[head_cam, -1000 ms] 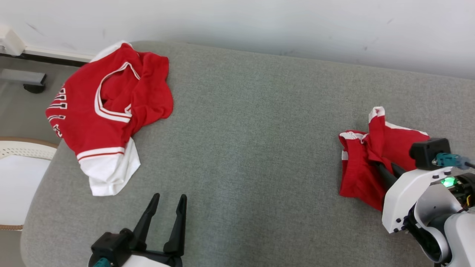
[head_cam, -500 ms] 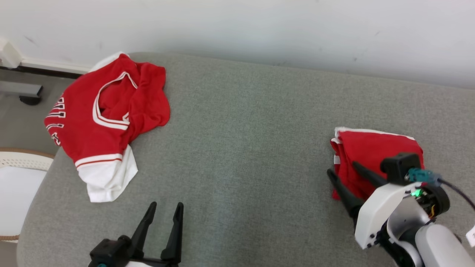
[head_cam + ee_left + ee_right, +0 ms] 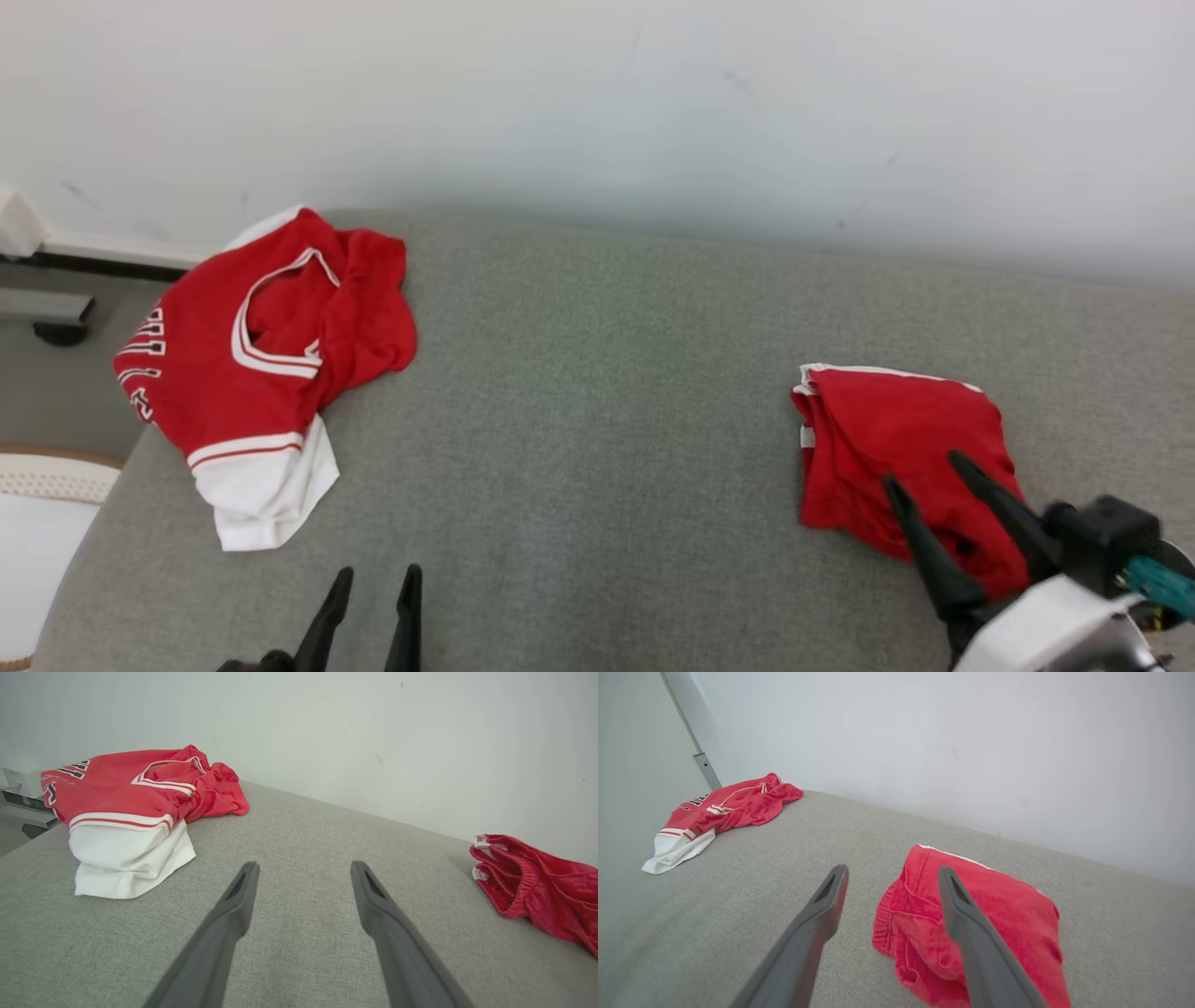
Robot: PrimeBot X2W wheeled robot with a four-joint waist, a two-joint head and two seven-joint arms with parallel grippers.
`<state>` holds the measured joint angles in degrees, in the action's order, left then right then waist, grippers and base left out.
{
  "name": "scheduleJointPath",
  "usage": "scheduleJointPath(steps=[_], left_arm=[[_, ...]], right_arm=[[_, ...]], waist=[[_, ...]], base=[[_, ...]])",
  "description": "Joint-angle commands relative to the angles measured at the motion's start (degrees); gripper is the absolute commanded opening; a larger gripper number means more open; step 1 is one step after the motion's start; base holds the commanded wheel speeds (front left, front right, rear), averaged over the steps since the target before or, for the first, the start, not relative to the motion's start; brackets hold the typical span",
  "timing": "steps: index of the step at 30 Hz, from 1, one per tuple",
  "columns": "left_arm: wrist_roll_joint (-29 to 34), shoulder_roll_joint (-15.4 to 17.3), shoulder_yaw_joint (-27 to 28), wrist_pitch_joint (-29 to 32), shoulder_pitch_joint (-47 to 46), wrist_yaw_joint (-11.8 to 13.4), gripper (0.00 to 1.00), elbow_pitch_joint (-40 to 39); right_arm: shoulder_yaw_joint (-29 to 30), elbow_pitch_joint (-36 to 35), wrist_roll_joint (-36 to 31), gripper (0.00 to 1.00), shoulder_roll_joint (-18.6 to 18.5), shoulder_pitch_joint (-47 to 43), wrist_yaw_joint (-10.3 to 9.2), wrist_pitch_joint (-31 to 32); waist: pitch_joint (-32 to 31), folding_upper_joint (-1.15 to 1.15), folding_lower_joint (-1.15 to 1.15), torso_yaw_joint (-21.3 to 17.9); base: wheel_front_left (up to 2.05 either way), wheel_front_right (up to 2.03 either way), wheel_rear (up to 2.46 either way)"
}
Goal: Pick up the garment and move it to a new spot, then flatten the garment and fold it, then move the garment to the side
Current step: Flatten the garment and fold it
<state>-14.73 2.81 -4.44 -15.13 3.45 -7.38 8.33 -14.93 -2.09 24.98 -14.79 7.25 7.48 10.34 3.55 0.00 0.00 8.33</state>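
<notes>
Red shorts (image 3: 887, 439) lie folded in a soft, rumpled bundle at the right of the grey woven cushion (image 3: 597, 420). My right gripper (image 3: 924, 469), over the bundle, and left gripper (image 3: 377, 570), at the front, each hold 2 fingers wide apart, empty. Risk: a fingertip catching the gathered waistband on retraction would pull the fold open.

Red shorts (image 3: 887, 439), white trim along edges. Folded into a compact, slightly rumpled bundle. Lying flat at 4 o'clock on the grey fabric surface (image 3: 607, 420), gathered elastic waistband facing 9 o'clock.
</notes>
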Motion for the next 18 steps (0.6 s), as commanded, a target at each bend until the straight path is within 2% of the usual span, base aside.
scheduleJointPath(steps=[1,11,18], left_arm=[[0.65,0.18,0.55,-0.02,1.26,-0.05,1.00,-0.41],[1.03,0.18,2.63,-0.01,5.94,0.80,1.00,-3.25],[1.63,0.18,3.32,-0.02,7.80,0.98,1.00,-4.41]], right_arm=[[0.94,-0.69,-0.97,1.00,-0.93,-1.85,0.01,-2.24],[12.92,1.73,-6.49,1.00,-0.19,-10.70,0.01,-17.40],[19.78,7.39,-10.53,1.00,1.29,-14.45,0.01,-23.80]], waist=[[-1.59,0.00,0.00,-0.87],[-5.13,0.00,0.00,-3.04],[-6.36,0.00,0.00,-3.96]], base=[[0.00,0.00,0.00],[0.00,0.00,0.00],[0.00,0.00,0.00]])
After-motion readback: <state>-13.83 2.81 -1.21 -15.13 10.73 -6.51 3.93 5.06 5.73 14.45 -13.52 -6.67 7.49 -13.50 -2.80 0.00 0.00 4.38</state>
